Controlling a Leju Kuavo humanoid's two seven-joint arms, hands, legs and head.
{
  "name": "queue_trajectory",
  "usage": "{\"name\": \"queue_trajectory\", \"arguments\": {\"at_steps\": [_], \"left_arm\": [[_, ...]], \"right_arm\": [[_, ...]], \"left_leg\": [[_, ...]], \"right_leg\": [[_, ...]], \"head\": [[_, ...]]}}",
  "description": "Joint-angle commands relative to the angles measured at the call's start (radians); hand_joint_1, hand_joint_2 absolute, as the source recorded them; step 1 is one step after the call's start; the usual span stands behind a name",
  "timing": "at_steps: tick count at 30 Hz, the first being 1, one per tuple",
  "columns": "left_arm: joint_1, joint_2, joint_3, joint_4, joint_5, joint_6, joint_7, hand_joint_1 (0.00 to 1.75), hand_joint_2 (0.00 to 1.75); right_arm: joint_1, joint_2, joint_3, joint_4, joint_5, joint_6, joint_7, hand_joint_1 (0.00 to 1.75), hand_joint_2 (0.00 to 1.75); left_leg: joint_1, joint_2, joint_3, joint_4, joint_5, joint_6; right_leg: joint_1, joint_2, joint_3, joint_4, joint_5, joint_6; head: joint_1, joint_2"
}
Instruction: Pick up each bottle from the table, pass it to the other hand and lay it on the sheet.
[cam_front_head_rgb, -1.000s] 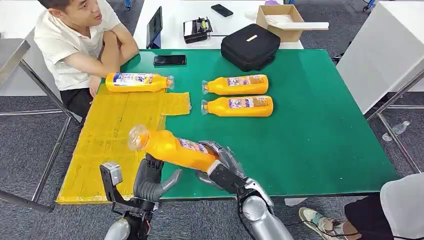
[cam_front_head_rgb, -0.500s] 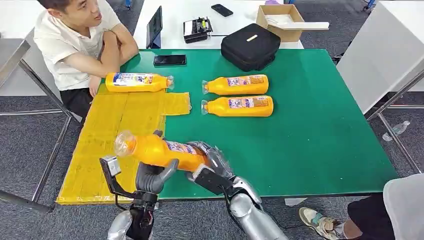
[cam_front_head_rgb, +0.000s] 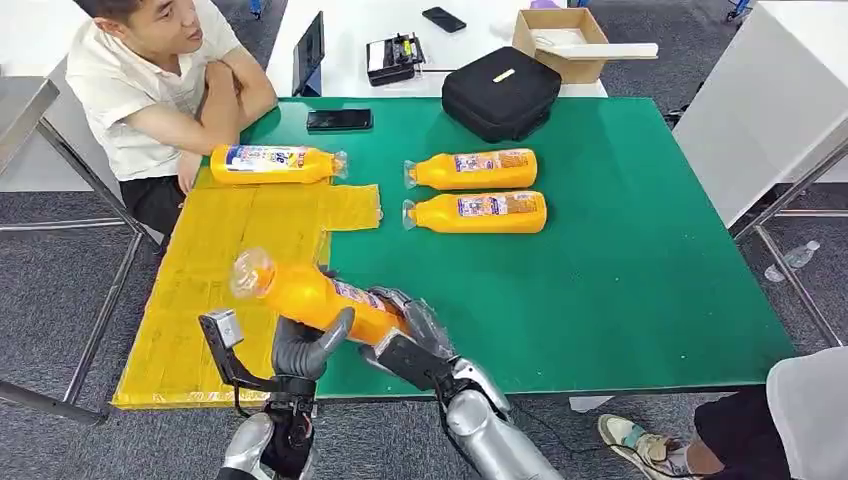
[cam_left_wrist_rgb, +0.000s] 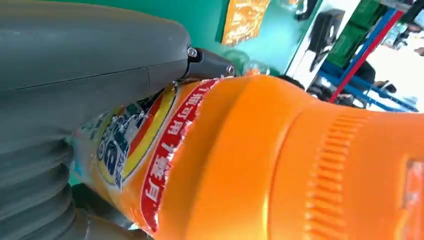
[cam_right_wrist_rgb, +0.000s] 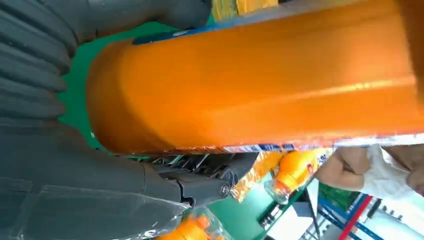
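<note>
An orange bottle (cam_front_head_rgb: 310, 295) with a clear cap hangs tilted over the right edge of the yellow sheet (cam_front_head_rgb: 220, 270), cap end pointing up and left. My right hand (cam_front_head_rgb: 410, 325) grips its base end. My left hand (cam_front_head_rgb: 300, 350) wraps its middle from below, thumb (cam_left_wrist_rgb: 100, 60) pressed on the label and fingers behind it. Up close the bottle (cam_left_wrist_rgb: 280, 165) lies against my left hand, and its orange body (cam_right_wrist_rgb: 260, 85) sits in my right hand. Another bottle (cam_front_head_rgb: 270, 164) lies on the sheet's far end. Two bottles (cam_front_head_rgb: 475, 169) (cam_front_head_rgb: 480, 212) lie on the green table (cam_front_head_rgb: 620, 270).
A person (cam_front_head_rgb: 150, 80) sits at the table's far left corner, arms by the sheet. A black bag (cam_front_head_rgb: 500, 92) and a phone (cam_front_head_rgb: 339, 120) lie at the far edge, a cardboard box (cam_front_head_rgb: 560, 40) behind them. Another person's leg (cam_front_head_rgb: 790, 420) is at the near right.
My right hand carried the bottle left and nearer to me. My left hand rose under it and its thumb came up against the bottle's side.
</note>
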Motion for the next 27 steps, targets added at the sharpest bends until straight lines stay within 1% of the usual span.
{"name": "queue_trajectory", "arguments": {"at_steps": [1, 3, 4, 5, 6, 8, 9, 10, 11, 12, 13, 14, 15, 16, 17, 19, 20, 21, 23, 24, 25, 26, 27], "left_arm": [[-0.047, -0.041, 0.005, -0.002, 0.001, 0.019, -0.013, 1.75, 1.75], [-0.023, -0.041, 0.008, -0.043, 0.008, 0.019, -0.02, 1.75, 1.75], [-0.008, -0.041, 0.01, -0.069, 0.004, 0.022, -0.022, 1.75, 1.75], [0.008, -0.041, 0.014, -0.093, 0.003, 0.023, -0.021, 1.75, 1.75], [0.02, -0.041, 0.015, -0.115, -0.008, 0.021, -0.019, 1.75, 1.75], [0.032, -0.041, 0.014, -0.147, -0.042, 0.031, -0.023, 1.75, 1.75], [0.033, -0.041, 0.016, -0.164, -0.104, 0.057, -0.026, 1.75, 1.75], [0.029, -0.037, 0.014, -0.171, -0.152, 0.079, -0.029, 1.75, 1.75], [0.022, -0.034, 0.013, -0.172, -0.219, 0.108, -0.006, 1.75, 1.75], [0.007, -0.018, -0.002, -0.171, -0.351, 0.15, 0.007, 1.75, 1.75], [-0.012, -0.004, -0.01, -0.169, -0.559, 0.196, 0.058, 1.75, 1.75], [-0.018, -0.01, 0.011, -0.174, -0.646, 0.194, 0.074, 1.75, 1.75], [-0.033, 0.004, 0.016, -0.176, -0.812, 0.218, 0.097, 1.75, 1.75], [-0.036, -0.008, 0.058, -0.189, -0.919, 0.198, 0.124, 1.75, 1.75], [-0.043, 0.005, 0.069, -0.197, -1.081, 0.231, 0.144, 1.75, 1.75], [-0.04, 0.012, 0.099, -0.227, -1.295, 0.231, 0.15, 1.75, 1.75], [-0.037, 0.008, 0.11, -0.236, -1.344, 0.238, 0.154, 1.75, 1.75], [-0.033, -0.002, 0.124, -0.241, -1.356, 0.23, 0.148, 1.75, 1.75], [-0.04, 0.021, 0.104, -0.23, -1.546, 0.25, 0.173, 1.75, 1.75], [-0.043, 0.023, 0.099, -0.213, -1.603, 0.252, 0.188, 1.75, 1.75], [-0.047, 0.034, 0.091, -0.198, -1.651, 0.253, 0.192, 1.75, 1.75], [-0.05, 0.035, 0.091, -0.174, -1.691, 0.252, 0.204, 1.75, 1.75], [-0.056, 0.046, 0.087, -0.14, -1.762, 0.249, 0.227, 1.75, 1.75]], "right_arm": [[0.01, -0.002, -0.017, 0.101, -0.001, 0.0, -0.002, 1.75, 1.75], [0.028, 0.017, -0.047, 0.106, -0.023, 0.0, 0.003, 1.75, 1.75], [0.042, 0.03, -0.06, 0.1, -0.03, 0.0, 0.007, 0.28, 1.75], [0.057, 0.044, -0.07, 0.093, -0.042, 0.009, 0.01, 0.0, 1.75], [0.066, 0.051, -0.063, 0.094, -0.043, 0.026, 0.02, 0.0, 1.75], [0.079, 0.063, -0.051, 0.101, -0.041, 0.021, 0.02, 0.0, 1.75], [0.083, 0.074, -0.057, 0.108, -0.052, 0.009, 0.022, 0.0, 1.75], [0.085, 0.077, -0.061, 0.107, -0.052, -0.005, 0.024, 0.0, 1.75], [0.086, 0.079, -0.067, 0.105, -0.053, -0.018, 0.027, 0.0, 1.75], [0.088, 0.078, -0.078, 0.096, -0.052, -0.037, 0.032, 0.0, 1.75], [0.095, 0.072, -0.094, 0.073, -0.034, -0.077, 0.036, 0.0, 1.75], [0.101, 0.07, -0.112, 0.053, -0.033, -0.082, 0.037, 0.0, 1.75], [0.104, 0.067, -0.136, 0.031, -0.021, -0.104, 0.039, 0.0, 1.75], [0.109, 0.064, -0.163, -0.001, 0.011, -0.129, 0.04, 0.0, 1.75], [0.111, 0.066, -0.198, -0.034, 0.036, -0.17, 0.039, 0.0, 1.75], [0.116, 0.07, -0.271, -0.113, 0.088, -0.208, 0.039, 0.0, 1.75], [0.113, 0.072, -0.3, -0.145, 0.097, -0.216, 0.033, 0.0, 1.75], [0.116, 0.074, -0.314, -0.169, 0.11, -0.198, 0.038, 0.0, 1.75], [0.116, 0.078, -0.35, -0.223, 0.14, -0.228, 0.018, 0.0, 1.75], [0.117, 0.075, -0.364, -0.262, 0.142, -0.238, 0.012, 0.0, 1.75], [0.118, 0.073, -0.372, -0.288, 0.142, -0.239, 0.0, 0.0, 1.75], [0.122, 0.073, -0.384, -0.317, 0.143, -0.238, -0.003, 0.0, 1.75], [0.124, 0.072, -0.397, -0.35, 0.14, -0.242, -0.014, 0.0, 1.75]], "left_leg": [[0.001, -0.001, 0.001, 0.0, 0.0, 0.0], [0.001, -0.001, 0.002, 0.0, 0.0, 0.0], [0.001, -0.001, 0.004, 0.0, -0.002, 0.0], [0.001, -0.001, 0.003, 0.0, -0.001, 0.0], [0.001, 0.0, 0.004, 0.0, -0.002, 0.0], [0.001, 0.001, 0.003, 0.0, -0.002, 0.0], [0.001, 0.001, 0.005, 0.0, -0.003, 0.0], [0.001, 0.0, 0.002, 0.0, -0.002, 0.0], [0.001, 0.0, 0.004, 0.001, -0.003, 0.0], [0.001, 0.001, 0.002, 0.0, -0.002, 0.0], [0.0, 0.001, 0.0, 0.0, -0.001, 0.0], [0.001, 0.003, 0.006, 0.0, -0.004, 0.0], [0.001, -0.001, 0.0, 0.0, -0.001, 0.0], [0.001, -0.001, 0.002, 0.0, -0.001, 0.0], [0.0, -0.003, -0.001, 0.0, 0.0, 0.0], [0.001, -0.001, 0.001, 0.001, -0.001, 0.0], [0.0, 0.0, 0.0, 0.001, -0.001, 0.0], [0.0, 0.0, -0.001, 0.0, 0.0, 0.0], [0.0, 0.001, -0.001, 0.0, 0.0, 0.0], [0.0, 0.001, 0.001, 0.001, -0.002, 0.0], [0.0, 0.0, -0.001, 0.0, 0.0, 0.0], [0.0, -0.001, 0.001, 0.0, -0.001, 0.0], [-0.001, -0.001, -0.001, 0.0, 0.0, 0.0]], "right_leg": [[0.001, -0.003, 0.003, -0.001, -0.001, -0.002], [0.001, -0.003, 0.003, -0.001, -0.001, -0.002], [0.002, -0.003, 0.006, -0.001, -0.002, -0.004], [0.002, -0.003, 0.004, -0.001, -0.001, -0.003], [0.002, -0.003, 0.005, -0.001, -0.002, -0.004], [0.001, -0.001, 0.004, -0.001, -0.002, -0.003], [0.002, -0.002, 0.006, -0.001, -0.003, -0.004], [0.001, -0.002, 0.004, -0.001, -0.002, -0.003], [0.002, -0.001, 0.006, 0.0, -0.003, -0.004], [0.001, 0.0, 0.003, 0.0, -0.002, -0.003], [0.001, 0.0, 0.002, 0.0, -0.001, -0.002], [0.002, 0.001, 0.008, 0.0, -0.003, -0.006], [0.001, -0.003, 0.002, 0.0, -0.001, -0.003], [0.002, -0.003, 0.004, 0.0, -0.002, -0.004], [0.001, -0.003, 0.001, 0.0, -0.001, -0.003], [0.002, -0.002, 0.003, 0.0, -0.001, -0.004], [0.001, -0.001, 0.001, 0.001, -0.001, -0.004], [0.0, -0.001, 0.0, 0.001, 0.0, -0.003], [0.0, 0.0, 0.0, 0.001, 0.0, -0.003], [0.001, 0.0, 0.002, 0.001, -0.001, -0.004], [0.0, -0.002, 0.001, 0.001, 0.0, -0.003], [0.001, -0.002, 0.003, 0.001, -0.001, -0.004], [0.0, -0.002, 0.001, 0.0, 0.0, -0.003]], "head": [[0.0, 0.0], [0.0, 0.0], [0.0, 0.0], [0.0, 0.0], [0.0, 0.0], [0.0, 0.0], [0.0, 0.0], [0.0, 0.0], [0.0, 0.0], [0.0, 0.0], [0.0, 0.0], [0.0, 0.0], [0.0, 0.0], [0.0, 0.0], [0.0, 0.0], [0.0, 0.0], [0.0, 0.0], [0.001, 0.0], [0.0, 0.0], [0.0, 0.0], [0.0, 0.0], [0.0, 0.0], [0.0, 0.0]]}}
